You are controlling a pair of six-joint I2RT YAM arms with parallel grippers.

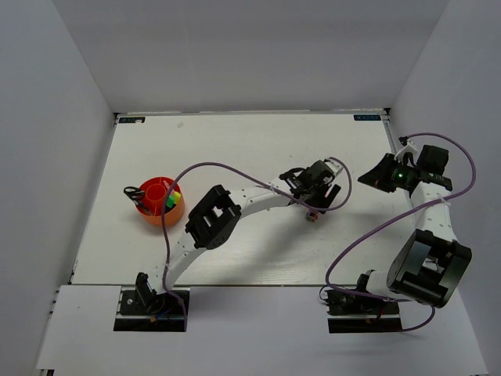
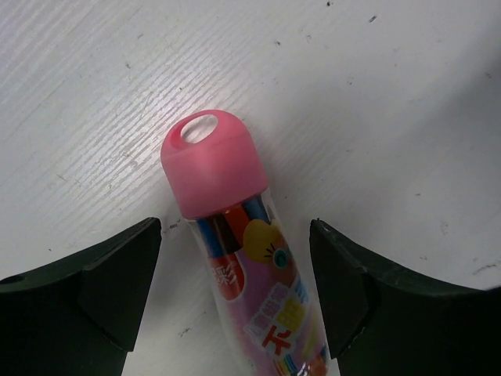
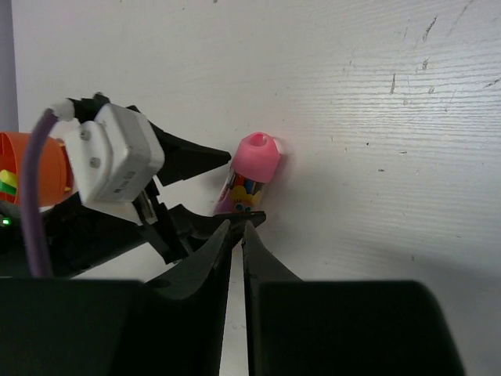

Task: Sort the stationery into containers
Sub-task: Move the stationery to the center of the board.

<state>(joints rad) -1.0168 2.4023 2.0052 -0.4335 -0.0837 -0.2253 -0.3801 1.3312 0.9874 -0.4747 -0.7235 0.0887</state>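
A clear pink-capped tube (image 2: 235, 235) of coloured pens lies on the white table. My left gripper (image 2: 235, 270) is open and straddles it, one finger on each side, not touching it. In the top view the left gripper (image 1: 307, 190) is at mid table with the tube (image 1: 311, 214) just below it. The tube also shows in the right wrist view (image 3: 249, 174). An orange-red cup (image 1: 160, 205) at the left holds black-handled scissors (image 1: 133, 191) and yellow- and green-capped markers (image 1: 174, 197). My right gripper (image 1: 376, 177) is shut and empty, to the right of the tube.
White walls enclose the table (image 1: 235, 141) on three sides. The left arm's purple cable (image 1: 235, 168) arcs over the table between cup and gripper. The cup's edge (image 3: 19, 168) shows at the far left of the right wrist view.
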